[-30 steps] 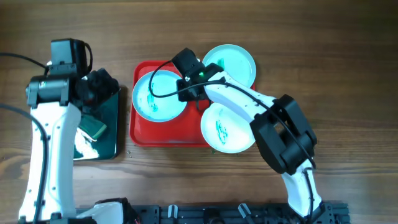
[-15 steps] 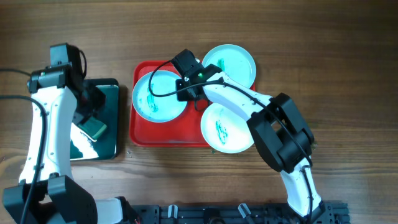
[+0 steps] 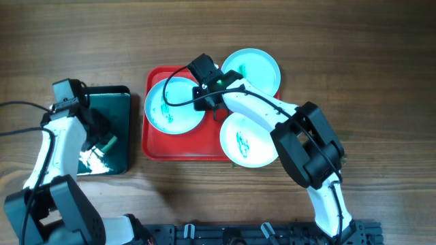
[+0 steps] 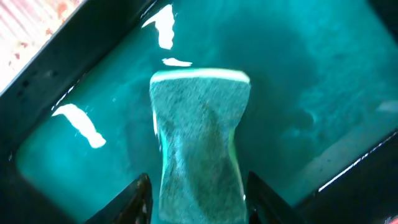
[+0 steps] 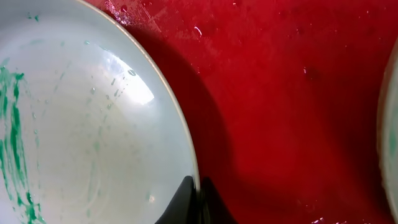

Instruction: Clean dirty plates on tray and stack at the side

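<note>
While the right gripper (image 5: 198, 200) pinches the right rim of the smeared plate (image 3: 172, 107) on the red tray (image 3: 154, 147), the left gripper (image 4: 198, 200), open around a sponge (image 4: 199, 124) in the black tray (image 3: 123, 114), lies well left of it.

Left arm (image 3: 54, 146) folded by tabletop's left edge, left fingers (image 4: 138, 199) open astride sponge (image 4: 199, 137); my right arm (image 3: 262, 109) reaches centre, right fingers (image 5: 185, 200) pinching plate (image 5: 93, 124) rim.

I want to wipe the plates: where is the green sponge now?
Overhead view, far left: the green rectangular sponge lies in the black rectangular tray of liquid, between the left pincer's open fingers.
</note>
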Available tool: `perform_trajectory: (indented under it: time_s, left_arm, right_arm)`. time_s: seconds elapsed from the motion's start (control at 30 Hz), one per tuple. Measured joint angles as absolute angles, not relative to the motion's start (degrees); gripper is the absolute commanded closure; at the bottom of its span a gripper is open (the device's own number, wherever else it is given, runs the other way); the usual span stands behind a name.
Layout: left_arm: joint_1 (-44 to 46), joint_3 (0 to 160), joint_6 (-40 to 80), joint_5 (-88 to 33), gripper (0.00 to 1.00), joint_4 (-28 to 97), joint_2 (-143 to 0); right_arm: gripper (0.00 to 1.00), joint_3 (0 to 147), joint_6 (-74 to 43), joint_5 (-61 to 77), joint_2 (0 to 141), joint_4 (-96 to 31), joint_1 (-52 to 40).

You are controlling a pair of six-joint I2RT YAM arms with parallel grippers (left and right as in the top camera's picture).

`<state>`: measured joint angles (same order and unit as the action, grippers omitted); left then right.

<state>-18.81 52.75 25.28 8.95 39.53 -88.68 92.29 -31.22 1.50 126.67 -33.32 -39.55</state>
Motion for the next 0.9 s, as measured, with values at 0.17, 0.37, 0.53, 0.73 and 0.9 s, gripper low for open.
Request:
perform_trajectory:
  time_s: [0.17, 0.37, 0.53, 0.73, 0.9]
  left_arm:
    - [-18.81, 52.31, 23.07, 8.93, 0.55, 36.84, -88.68]
    - [-18.81, 51.99, 22.17, 8.29, 0.7, 34.37, -90.72]
    - [-18.81, 51.96, 21.91, 7.68, 0.68, 34.41, -96.31]
    - [-18.83, 52.12, 21.76, 9.15, 0.96, 34.24, -98.02]
    - [-18.94, 53.01, 21.69, 8.78, 0.96, 36.03, -98.04]
  right_arm:
    - [0.96, 92.29, -31.22, 1.5, 126.67, -33.32, -39.55]
    - [0.96, 92.29, -31.2, 1.5, 126.67, -33.32, -39.55]
    - [0.96, 92.29, -31.16, 1.5, 126.67, -33.32, -39.55]
    - [0.96, 92.29, -30.57, 1.5, 126.67, -33.32, -39.55]
    - [0.96, 92.29, -30.3, 1.69, 126.67, -33.32, -39.55]
